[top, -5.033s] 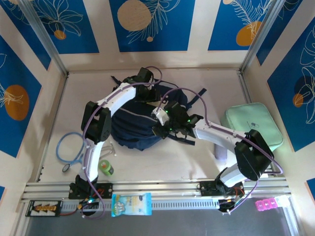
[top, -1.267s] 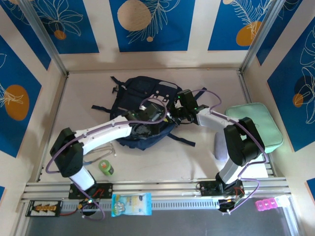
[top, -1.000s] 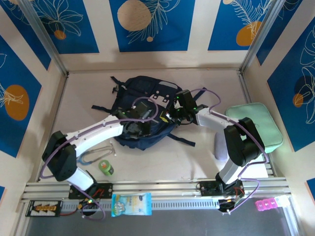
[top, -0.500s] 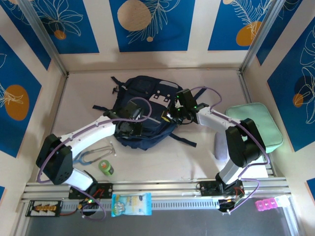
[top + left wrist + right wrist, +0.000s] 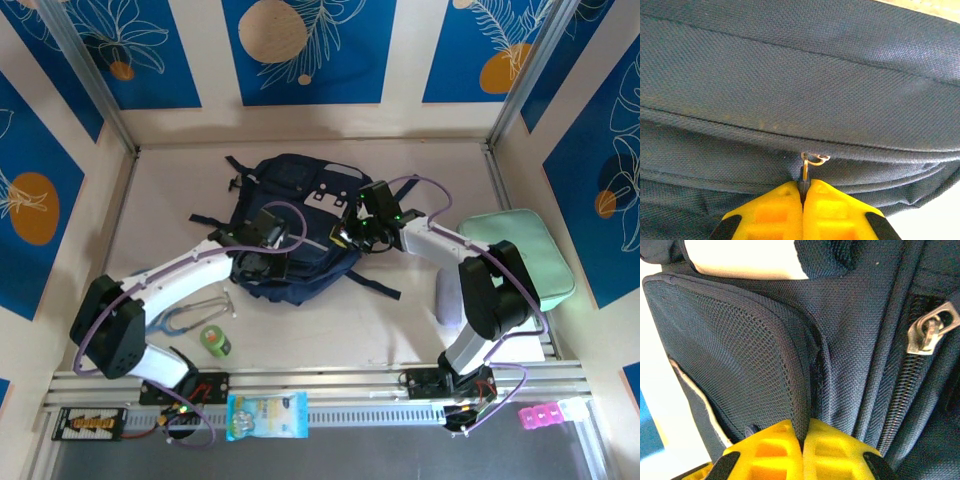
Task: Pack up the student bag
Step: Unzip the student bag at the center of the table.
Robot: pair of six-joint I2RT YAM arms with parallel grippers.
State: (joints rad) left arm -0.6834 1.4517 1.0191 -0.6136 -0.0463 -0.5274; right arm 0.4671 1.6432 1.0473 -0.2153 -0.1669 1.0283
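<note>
- The student bag (image 5: 300,190) lay toward the far middle of the table (image 5: 400,320), with its straps splayed out at the sides
- The left gripper (image 5: 802,192) had its yellow fingers pressed together on a metal zip pull (image 5: 813,159) along the bag's near-left side
- The right gripper (image 5: 801,437) was pinched tight on the rim of the mesh pocket (image 5: 740,350) on the bag's right side, beside a second zip slider (image 5: 930,330)
- A mint-green case (image 5: 520,255) sat at the table's right edge
- A small green roll (image 5: 214,340) stood toward the near-left corner
</note>
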